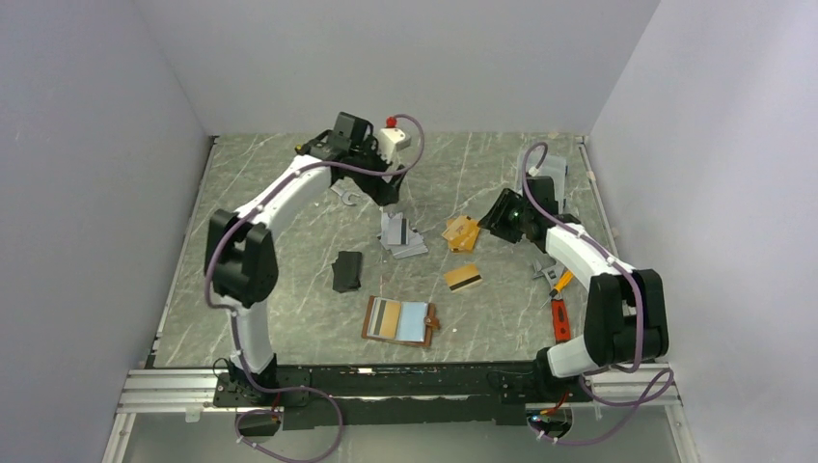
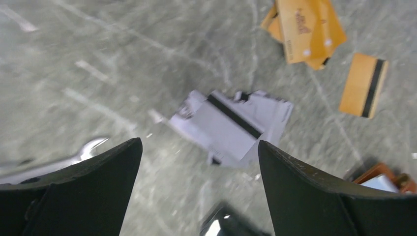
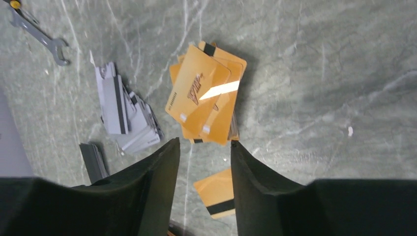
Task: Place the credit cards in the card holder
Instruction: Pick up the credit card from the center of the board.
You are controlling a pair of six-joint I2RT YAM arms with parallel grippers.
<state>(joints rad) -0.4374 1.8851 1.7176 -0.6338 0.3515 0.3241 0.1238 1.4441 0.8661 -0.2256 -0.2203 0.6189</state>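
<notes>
Near the middle of the tabletop (image 1: 482, 174), left pincer (image 2: 199, 147) hangs wide open above grey cards (image 2: 228, 125), right pincer (image 3: 204, 145) half open above gold cards (image 3: 204, 98), both empty. By the near edge the holder (image 1: 398, 321) lies open. Next, I think: pinch one card.

The top view looks down from high behind over the whole bench (image 1: 482, 164). Both wrist views look down from close, sharing the grey cards (image 2: 231, 125) and gold cards (image 3: 201, 93).
</notes>
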